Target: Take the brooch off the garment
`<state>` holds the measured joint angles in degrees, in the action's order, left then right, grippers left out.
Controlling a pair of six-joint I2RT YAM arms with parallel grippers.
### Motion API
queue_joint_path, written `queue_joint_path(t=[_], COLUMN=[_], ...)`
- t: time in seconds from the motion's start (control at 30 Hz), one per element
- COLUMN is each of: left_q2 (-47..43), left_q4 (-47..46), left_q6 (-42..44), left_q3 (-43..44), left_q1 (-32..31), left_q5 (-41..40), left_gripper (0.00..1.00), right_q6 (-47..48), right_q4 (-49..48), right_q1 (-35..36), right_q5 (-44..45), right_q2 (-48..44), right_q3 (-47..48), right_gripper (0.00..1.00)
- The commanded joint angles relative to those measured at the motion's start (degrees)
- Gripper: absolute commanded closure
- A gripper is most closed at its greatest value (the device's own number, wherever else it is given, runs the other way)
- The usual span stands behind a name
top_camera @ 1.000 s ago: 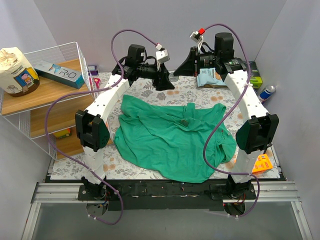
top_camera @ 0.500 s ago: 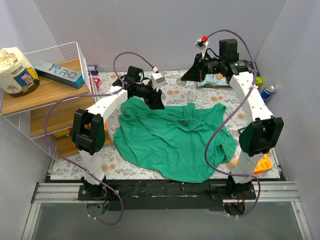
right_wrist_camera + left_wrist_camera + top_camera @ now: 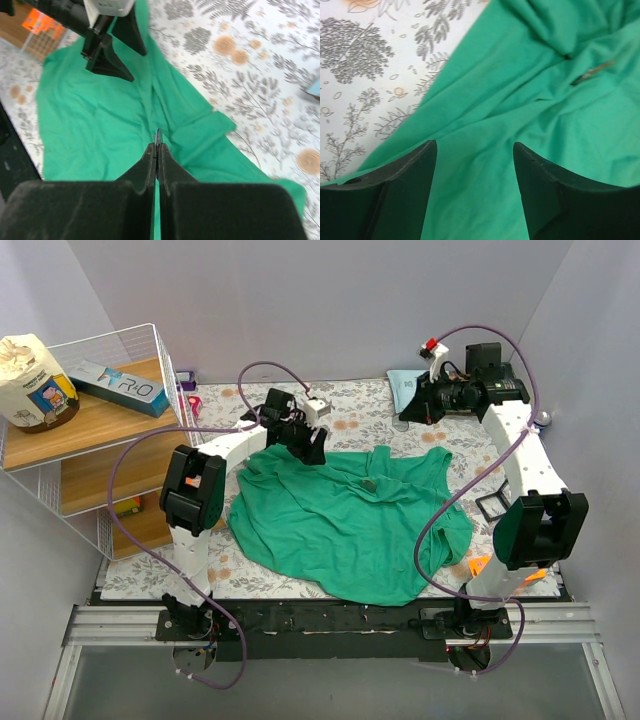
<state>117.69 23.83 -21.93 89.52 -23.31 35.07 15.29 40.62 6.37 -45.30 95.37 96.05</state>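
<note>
Floral table mat: covers the work surface.
Wire rack: stands at 9 to 10 o'clock and has wooden shelves.
Top shelf: carries a paper bag with a picture label. A teal carton lies just beside the bag.
Light blue packet: lies at 1 o'clock, at the mat's far edge.
Orange packet: lies at 4 o'clock.
</note>
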Motion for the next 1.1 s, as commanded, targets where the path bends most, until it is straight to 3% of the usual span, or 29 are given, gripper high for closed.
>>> queue_joint_path(t=[0.0,0.33,0.67,0.7,0.8,0.83,0.97,1.07], left_q2=[2.8,16.2,19.6,19.1,14.3,12.4,6.9,5.3], left_q4=[-5.6,-1.5,-2.2,-1.8,-0.3,-0.4,-2.2,-2.1], left_q6=[-0.1,0.3,0.9,1.0,1.0,0.5,-4.9,-9.3], left_q3=[0.5,12.4,21.4,22.4,21.4,20.5,18.0,16.9], left_q1=[0.4,3.2,7.4,7.5,7.7,7.7,6.0,5.8], left_q5=[-6.1,-7.5,-14.9,-13.3,4.3,14.3,23.4,24.7], left_gripper=[0.38,0.42,0.42,0.41,0.39,0.37,0.35,0.35], right_q6=[4.8,20.0,22.9,23.8,29.3,31.0,38.8,40.4], right_q4=[2.2,13.9,12.6,12.1,12.0,11.9,8.6,6.7], right_q1=[-2.1,-9.1,-11.1,-11.2,-11.6,-11.6,-12.9,-13.4], right_q5=[8.5,18.2,25.2,26.3,29.7,30.8,38.3,42.0], right_q2=[-2.7,-4.5,-8.3,-8.6,-9.9,-10.3,-12.9,-12.6], right_q3=[-0.6,-3.1,-12.3,-13.2,-16.9,-18.9,-25.2,-28.3], right_gripper=[0.99,0.99,0.99,0.99,0.99,0.99,0.99,0.99])
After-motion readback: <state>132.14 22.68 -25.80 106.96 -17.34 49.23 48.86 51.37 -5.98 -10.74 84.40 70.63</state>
